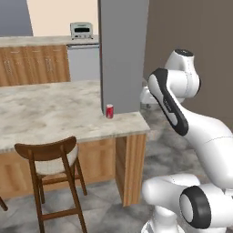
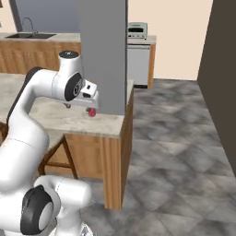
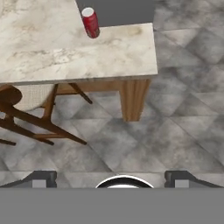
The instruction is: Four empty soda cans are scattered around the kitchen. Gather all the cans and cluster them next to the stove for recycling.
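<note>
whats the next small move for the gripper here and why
Probably carry the open gripper forward and down toward the soda can. The can stands upright on the marble counter beside the grey pillar, and nothing is held; the hand view shows the can far ahead, well beyond the fingertips.

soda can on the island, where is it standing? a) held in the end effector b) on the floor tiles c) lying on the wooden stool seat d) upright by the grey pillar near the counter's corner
d: the soda can stands upright on the marble counter, right beside the grey pillar near the corner.
</note>
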Controlling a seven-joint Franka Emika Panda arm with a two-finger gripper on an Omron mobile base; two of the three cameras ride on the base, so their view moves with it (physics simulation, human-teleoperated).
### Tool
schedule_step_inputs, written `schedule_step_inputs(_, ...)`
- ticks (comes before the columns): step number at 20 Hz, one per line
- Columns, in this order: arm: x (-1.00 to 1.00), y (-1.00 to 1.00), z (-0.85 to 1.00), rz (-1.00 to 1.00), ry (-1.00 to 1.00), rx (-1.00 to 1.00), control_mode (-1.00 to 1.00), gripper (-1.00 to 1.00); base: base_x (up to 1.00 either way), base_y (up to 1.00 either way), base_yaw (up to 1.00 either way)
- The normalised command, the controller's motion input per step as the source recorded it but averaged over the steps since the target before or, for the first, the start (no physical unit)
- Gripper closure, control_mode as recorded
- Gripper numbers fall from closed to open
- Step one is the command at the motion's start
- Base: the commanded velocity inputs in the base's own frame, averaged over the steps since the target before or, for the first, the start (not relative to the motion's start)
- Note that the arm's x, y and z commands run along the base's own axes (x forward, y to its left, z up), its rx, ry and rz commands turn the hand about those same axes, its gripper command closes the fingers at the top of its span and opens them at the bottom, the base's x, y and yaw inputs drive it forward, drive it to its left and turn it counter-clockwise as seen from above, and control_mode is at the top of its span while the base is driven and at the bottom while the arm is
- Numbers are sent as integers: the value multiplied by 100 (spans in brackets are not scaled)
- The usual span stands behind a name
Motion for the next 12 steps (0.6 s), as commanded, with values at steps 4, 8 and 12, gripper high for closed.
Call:
schedule_step_inputs(4,0,0,0,0,0,0,100,-100,46,-43,-10)
schedule_step_inputs(8,0,0,0,0,0,0,100,-100,42,4,-1)
schedule_step_inputs(12,0,0,0,0,0,0,100,-100,28,52,0)
